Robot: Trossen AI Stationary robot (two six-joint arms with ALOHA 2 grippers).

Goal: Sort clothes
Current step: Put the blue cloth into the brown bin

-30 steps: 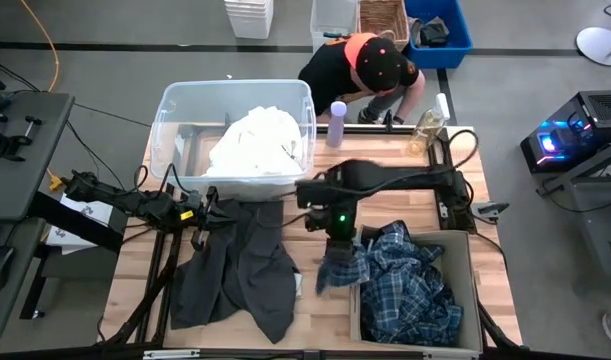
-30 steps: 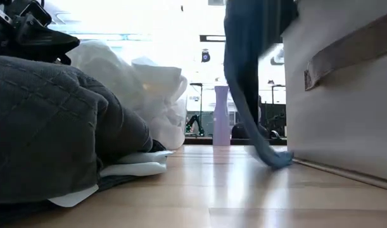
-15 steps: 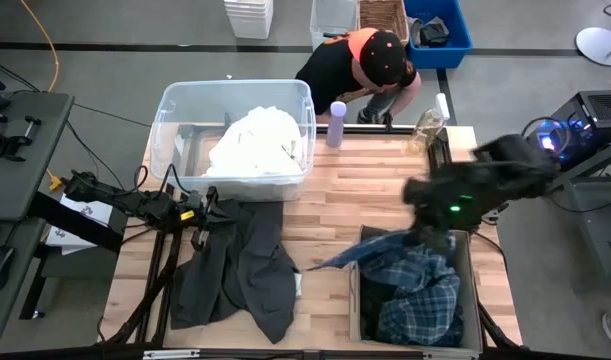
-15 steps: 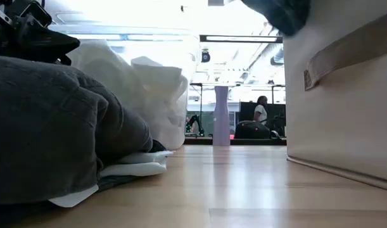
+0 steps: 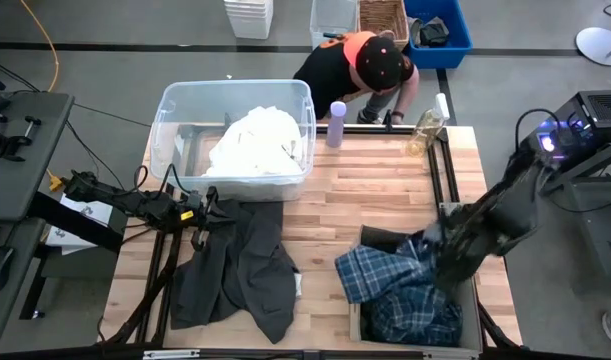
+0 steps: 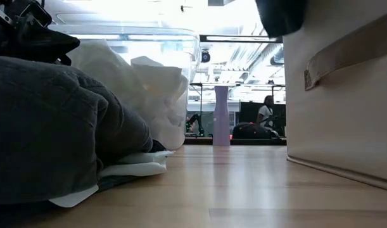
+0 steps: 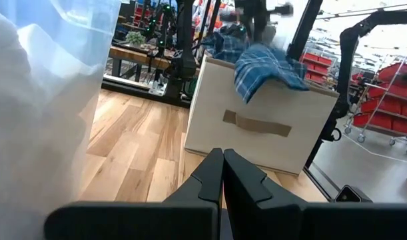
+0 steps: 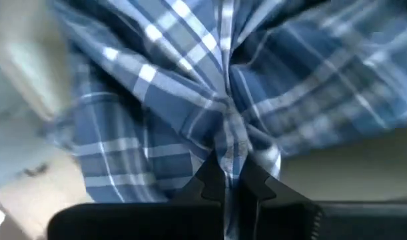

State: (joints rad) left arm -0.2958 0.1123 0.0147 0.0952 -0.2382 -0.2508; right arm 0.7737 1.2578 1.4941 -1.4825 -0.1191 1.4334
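My right gripper (image 5: 440,252) is over the beige fabric bin (image 5: 465,240) at the table's right and is shut on the blue-and-white plaid shirt (image 5: 400,285). The shirt lies in the bin, and one part hangs over the bin's left wall (image 5: 357,268). My left gripper (image 5: 200,214) is shut and empty at the table's left, beside the top of the black-grey garment (image 5: 235,265), which lies spread on the table. White clothes (image 5: 255,140) lie in the clear tub (image 5: 175,110). My right gripper pinches a gathered bunch of the plaid shirt (image 8: 228,143) between its two fingers, several layers together. The fingers come from above, slanting down into the bin. The rest of the shirt spreads slack below them, in the bin and over its left wall.
A purple bottle (image 5: 337,122) and a glass bottle (image 5: 425,130) stand at the far edge, where a person (image 5: 370,65) bends over. A white piece (image 5: 298,285) sticks out from under the black-grey garment. Bare wood (image 5: 365,190) lies between the tub and the bin.
My right gripper has carried the plaid shirt from the bin's left wall toward the right edge, further over the bin. The shirt's hanging end has lifted off the table and now lies draped over the bin's left wall.
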